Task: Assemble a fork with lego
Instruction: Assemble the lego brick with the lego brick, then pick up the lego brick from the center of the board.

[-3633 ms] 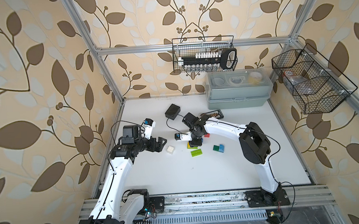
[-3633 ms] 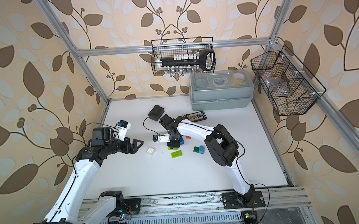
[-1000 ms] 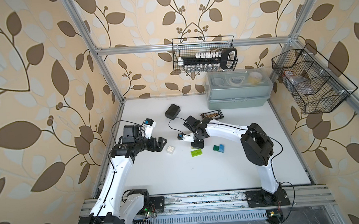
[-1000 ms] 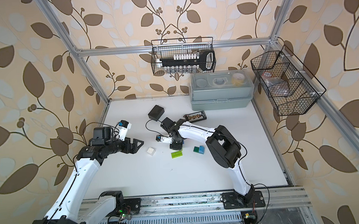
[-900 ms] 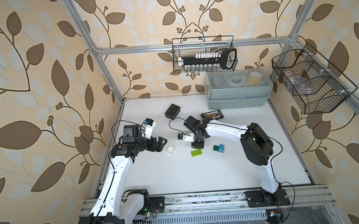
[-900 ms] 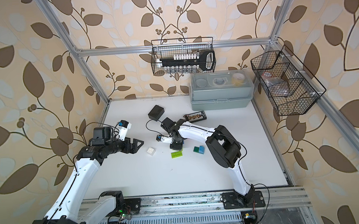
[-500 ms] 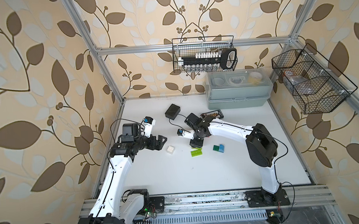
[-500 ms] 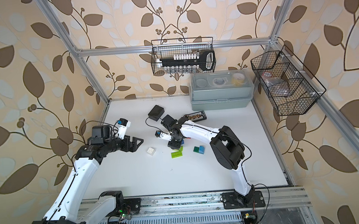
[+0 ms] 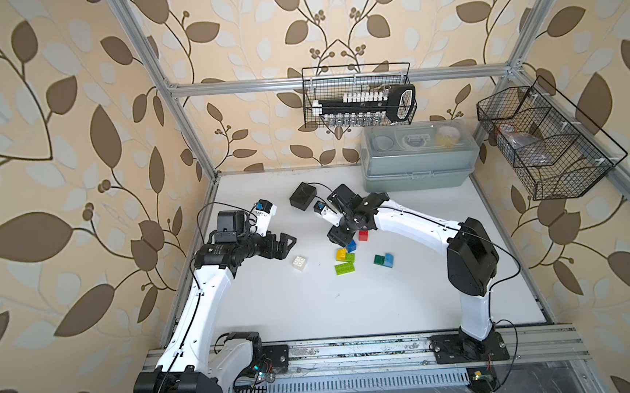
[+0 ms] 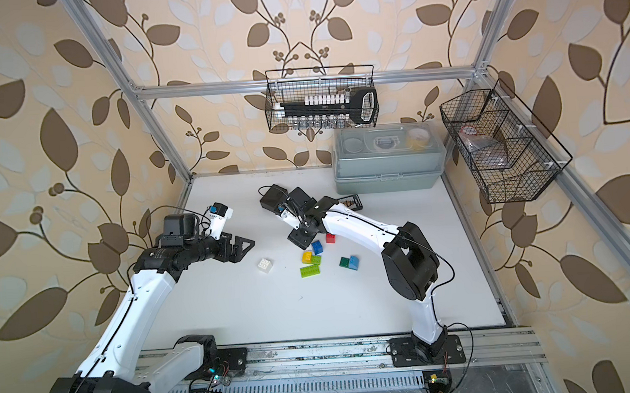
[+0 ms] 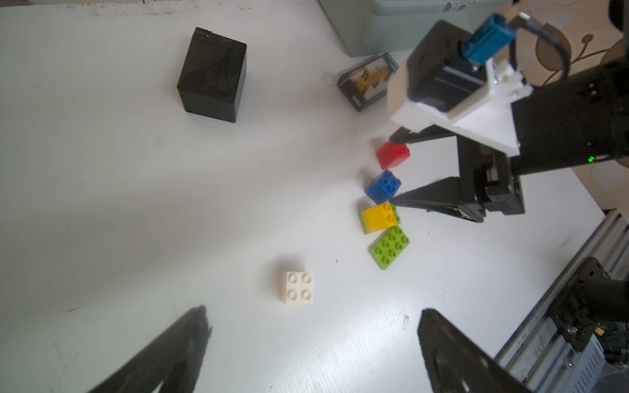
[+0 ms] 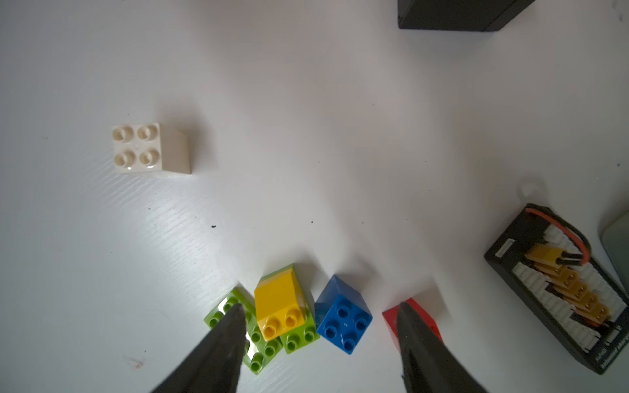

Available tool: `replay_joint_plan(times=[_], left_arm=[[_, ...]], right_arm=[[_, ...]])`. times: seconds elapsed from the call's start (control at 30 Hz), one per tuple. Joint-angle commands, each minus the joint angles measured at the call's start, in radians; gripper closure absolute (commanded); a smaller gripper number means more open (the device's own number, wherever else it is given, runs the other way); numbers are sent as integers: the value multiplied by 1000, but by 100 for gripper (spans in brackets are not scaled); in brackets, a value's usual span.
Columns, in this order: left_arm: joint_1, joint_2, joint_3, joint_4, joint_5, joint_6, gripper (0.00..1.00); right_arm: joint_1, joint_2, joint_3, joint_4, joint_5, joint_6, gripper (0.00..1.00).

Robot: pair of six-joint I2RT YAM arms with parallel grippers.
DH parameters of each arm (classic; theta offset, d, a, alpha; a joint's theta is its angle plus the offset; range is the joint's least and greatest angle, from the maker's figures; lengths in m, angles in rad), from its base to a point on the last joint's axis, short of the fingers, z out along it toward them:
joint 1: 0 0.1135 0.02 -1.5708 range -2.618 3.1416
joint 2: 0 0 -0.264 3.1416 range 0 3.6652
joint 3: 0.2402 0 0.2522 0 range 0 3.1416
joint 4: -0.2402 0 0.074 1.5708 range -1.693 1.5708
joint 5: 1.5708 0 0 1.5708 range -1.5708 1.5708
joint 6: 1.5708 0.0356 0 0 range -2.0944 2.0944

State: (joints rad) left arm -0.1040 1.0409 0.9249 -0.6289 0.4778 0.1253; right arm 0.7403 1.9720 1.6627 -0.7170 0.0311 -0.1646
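In both top views, the lego bricks [image 9: 345, 268] lay clustered at mid-frame on the white table [image 9: 314, 311]. The left gripper [image 9: 289, 246] hovered left of centre, claw wide apart and empty, with the white brick [image 9: 299, 262] just below it in frame. The right gripper [image 9: 341, 237] hung at the cluster's upper edge, near the blue brick [image 9: 351, 245] and red brick [image 9: 363, 235]. To the right, the dark-green brick [image 9: 379, 259] touched the light-blue brick [image 9: 388, 260].

On the left wrist view, the right claw stood apart, gripping nothing, with the blue brick between its tips. The yellow brick [image 11: 378, 217] sat stacked on a lime brick [image 11: 396, 215].

On the right wrist view, yellow and blue showed between the spread fingers [image 12: 221, 347], and red was partly hidden behind one of them.
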Motion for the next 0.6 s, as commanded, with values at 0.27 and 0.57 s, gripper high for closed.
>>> replay_joint_plan(times=[0.27,0.57], left_arm=[[-99,17,-33,59,-2,-20,1],[-138,45,-46,76,-30,-28,1]], right_arm=[[-61,119,71,-116,33,238,30],[-82,157,61,-131,7,318,32]])
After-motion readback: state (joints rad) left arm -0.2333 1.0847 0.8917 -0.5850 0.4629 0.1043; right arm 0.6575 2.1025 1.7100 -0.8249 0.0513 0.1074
